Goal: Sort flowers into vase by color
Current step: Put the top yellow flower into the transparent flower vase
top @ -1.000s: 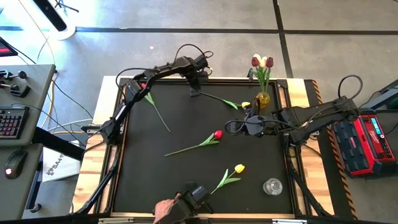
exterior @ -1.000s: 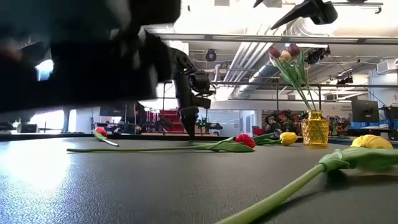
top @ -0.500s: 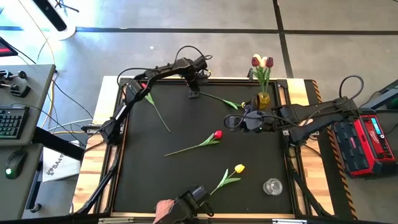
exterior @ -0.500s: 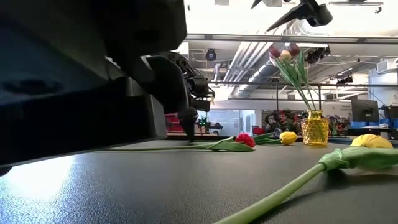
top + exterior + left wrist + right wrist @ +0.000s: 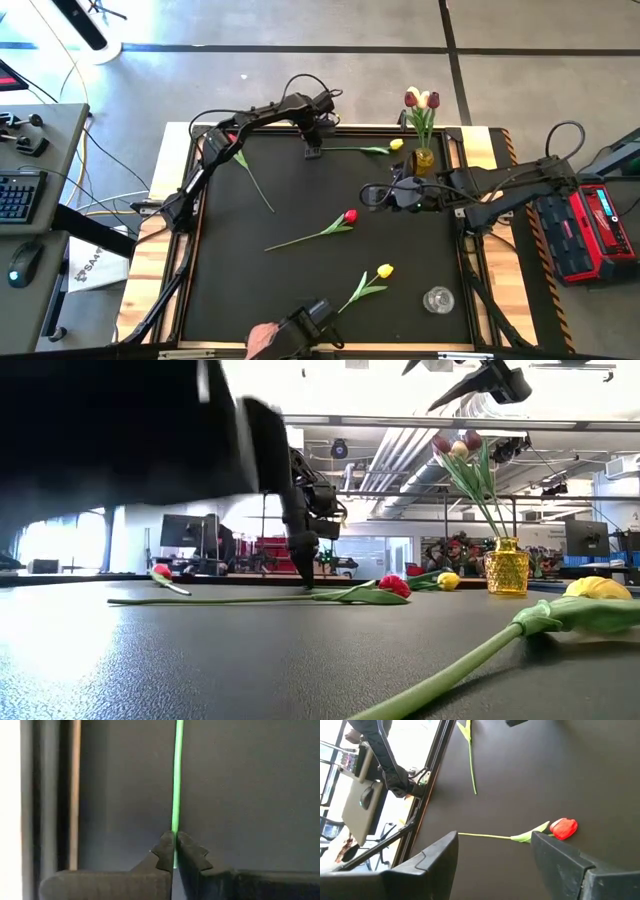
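Note:
A yellow tulip (image 5: pixel 396 145) lies along the table's far edge, next to the amber vase (image 5: pixel 424 158) that holds a dark red and a cream flower (image 5: pixel 421 98). My left gripper (image 5: pixel 312 151) is shut on the tulip's stem end. My right gripper (image 5: pixel 375 194) hovers open at mid-table right, just beyond a red tulip (image 5: pixel 350 216), which also shows past its fingers (image 5: pixel 564 828). A second yellow tulip (image 5: pixel 384 271) lies near the front. Another stem (image 5: pixel 255 182) lies at the far left, with its red head (image 5: pixel 160 572) on the mat. My left gripper pinches the thin green stem (image 5: pixel 175 827) between its two fingertips, close to the cut end. The fingers (image 5: pixel 305 565) come from above, pointing down, and close on either side of the stem. The rest of the stem (image 5: pixel 350 149) and the yellow head stretch toward the table's right, low over the mat.
A clear glass vase (image 5: pixel 437 299) stands at the front right. A person's hand (image 5: pixel 264 338) with a dark object reaches over the near edge, and a dark blur (image 5: pixel 120 430) fills the low view's upper left. A red case (image 5: pixel 590 225) sits beyond the right edge.
My left gripper has shut on the yellow tulip's stem end. The flower has turned about that end: its head has swung toward the far edge and now lies beside the amber vase, while the stem end has stayed under the gripper.

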